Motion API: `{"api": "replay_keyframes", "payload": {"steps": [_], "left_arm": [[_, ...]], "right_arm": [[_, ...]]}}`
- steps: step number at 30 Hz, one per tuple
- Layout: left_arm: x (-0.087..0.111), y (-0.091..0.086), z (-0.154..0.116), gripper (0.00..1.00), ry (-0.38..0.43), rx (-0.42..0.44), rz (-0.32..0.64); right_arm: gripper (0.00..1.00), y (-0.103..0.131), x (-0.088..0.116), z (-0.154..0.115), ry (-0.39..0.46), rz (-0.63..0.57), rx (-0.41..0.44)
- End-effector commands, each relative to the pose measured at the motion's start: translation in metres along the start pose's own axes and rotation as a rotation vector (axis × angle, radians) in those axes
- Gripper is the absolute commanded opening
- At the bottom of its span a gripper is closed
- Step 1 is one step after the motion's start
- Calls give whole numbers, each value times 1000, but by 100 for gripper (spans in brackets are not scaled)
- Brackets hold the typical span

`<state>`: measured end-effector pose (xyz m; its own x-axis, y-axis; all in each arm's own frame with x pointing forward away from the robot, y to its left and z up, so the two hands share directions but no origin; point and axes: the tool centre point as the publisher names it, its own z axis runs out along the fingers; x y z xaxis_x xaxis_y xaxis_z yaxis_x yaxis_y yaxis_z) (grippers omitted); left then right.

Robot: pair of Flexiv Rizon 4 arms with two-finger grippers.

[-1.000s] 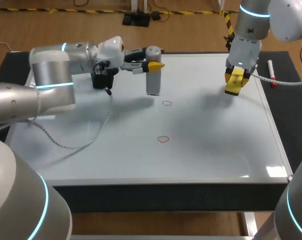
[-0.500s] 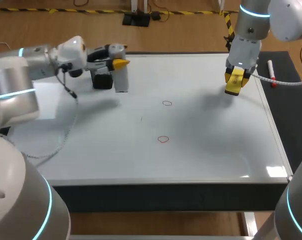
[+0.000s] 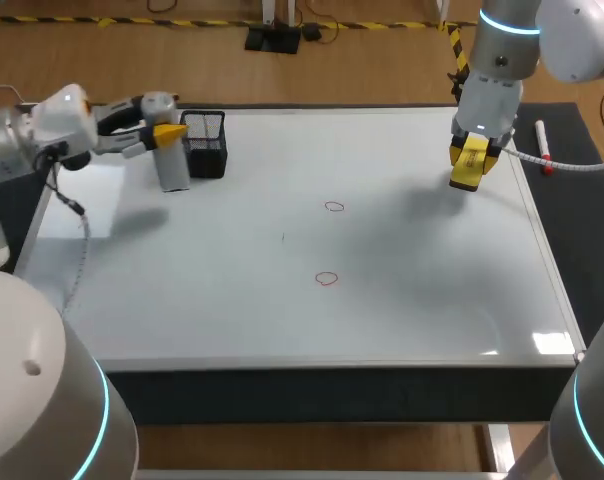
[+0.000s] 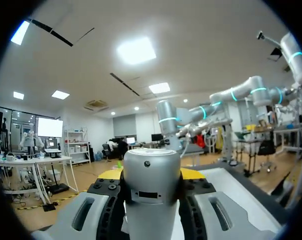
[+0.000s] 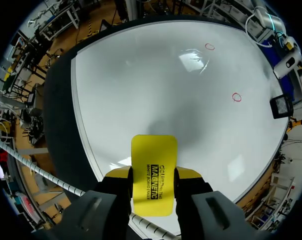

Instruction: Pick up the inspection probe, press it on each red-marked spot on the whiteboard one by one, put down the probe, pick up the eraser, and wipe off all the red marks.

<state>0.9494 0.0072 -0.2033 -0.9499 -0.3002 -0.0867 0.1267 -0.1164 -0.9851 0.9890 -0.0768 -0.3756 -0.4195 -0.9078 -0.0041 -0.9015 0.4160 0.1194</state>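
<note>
Whiteboard (image 3: 412,300) flat across the tabletop (image 3: 582,230), face up for pressing and wiping from above.

Left hand (image 3: 162,132) turned sideways at the board's far left corner, clamped from both sides on the probe (image 3: 174,170). Silver body hanging upright below the fingers, tip toward the board, presumably so as to go down straight. Seen from the wrist, probe head (image 4: 151,172) filling the gap between the fingers.

Black mesh holder (image 3: 204,143) just beside this hand, toward the board's middle. Likely the probe's resting place, which would explain a hand moving so near it.

Right hand (image 3: 471,150) pointing down above the board's far right part, closed on the yellow eraser (image 3: 466,172). Flat pad sticking out ahead of the fingers (image 5: 152,172), probably held ready for wiping.

Two small red rings (image 3: 333,207) (image 3: 326,279) unwiped, well apart from either hand, roughly between them. Erasing not yet begun, by the look of it.
</note>
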Motion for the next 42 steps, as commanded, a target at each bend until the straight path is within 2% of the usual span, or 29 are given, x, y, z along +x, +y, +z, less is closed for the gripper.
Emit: {"api": "replay_keyframes", "payload": {"steps": [1, 12, 16, 19, 26, 36, 42], "left_arm": [[7, -6, -24, 0, -96, -5, 3], [4, -7, -49, 0, -143, -11, 3], [4, -7, -49, 0, -143, -11, 3], [4, -7, -49, 0, -143, -11, 3], [4, -7, -49, 0, -143, -11, 3], [4, -7, -49, 0, -143, -11, 3], [4, -7, -49, 0, -143, -11, 3]], "right_arm": [[0, -1, 0, -1, 5, -2, 1], [0, -1, 0, -1, 5, -2, 1], [0, -1, 0, -1, 5, -2, 1], [0, 9, -9, 1, 21, -32, 2], [0, 37, -43, 4, 51, -129, 5], [0, 91, -116, 11, 43, -285, 1], [0, 119, -154, 15, 50, -330, 7]]}}
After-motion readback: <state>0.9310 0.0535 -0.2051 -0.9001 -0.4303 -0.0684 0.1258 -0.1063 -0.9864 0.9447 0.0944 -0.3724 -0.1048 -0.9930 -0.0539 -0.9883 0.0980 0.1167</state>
